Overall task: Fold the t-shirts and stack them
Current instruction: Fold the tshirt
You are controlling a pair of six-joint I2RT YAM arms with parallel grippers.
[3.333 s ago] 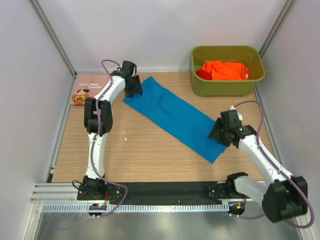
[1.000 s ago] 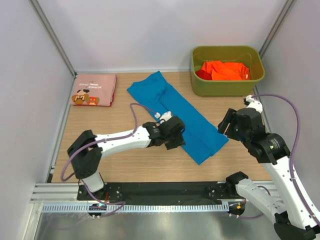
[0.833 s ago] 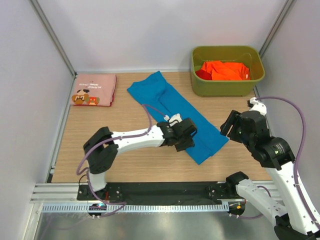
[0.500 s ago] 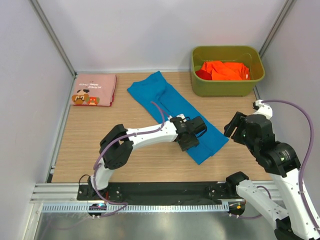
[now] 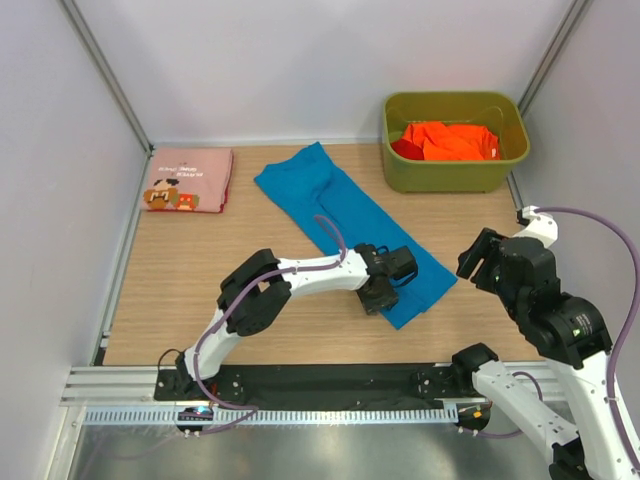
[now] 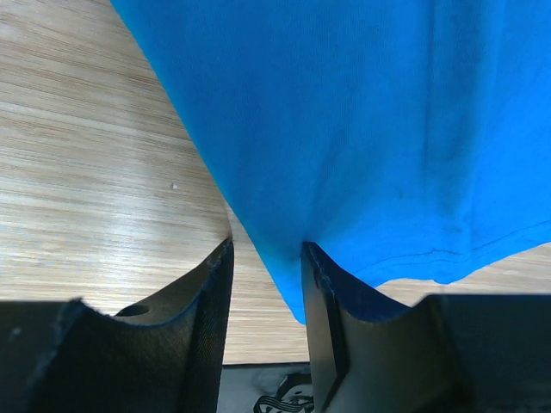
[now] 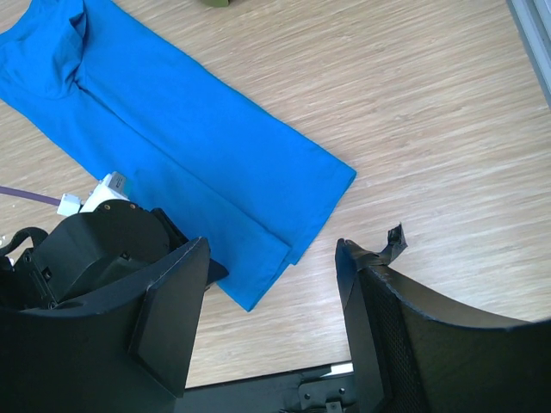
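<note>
The bright blue t-shirt [image 5: 340, 205] lies folded into a long strip, running diagonally from back centre to front right. My left gripper [image 5: 380, 292] is low at its near end. In the left wrist view it [image 6: 265, 284] is open, with the blue shirt's [image 6: 344, 112] side edge dipping between the jaws. My right gripper [image 5: 482, 262] is open and empty, raised to the right of the shirt; its wrist view [image 7: 271, 292] looks down on the blue shirt [image 7: 172, 129]. The pink printed t-shirt [image 5: 188, 180] lies folded at the back left.
An olive-green bin [image 5: 455, 182] at the back right holds an orange shirt [image 5: 455, 140] and a red one [image 5: 405, 148]. A black rail [image 5: 330, 380] runs along the table's near edge. White walls close in the left, right and back.
My left gripper has travelled along the blue shirt from its far end to its near end. My right gripper has let go of the near end, risen and drawn back right.
</note>
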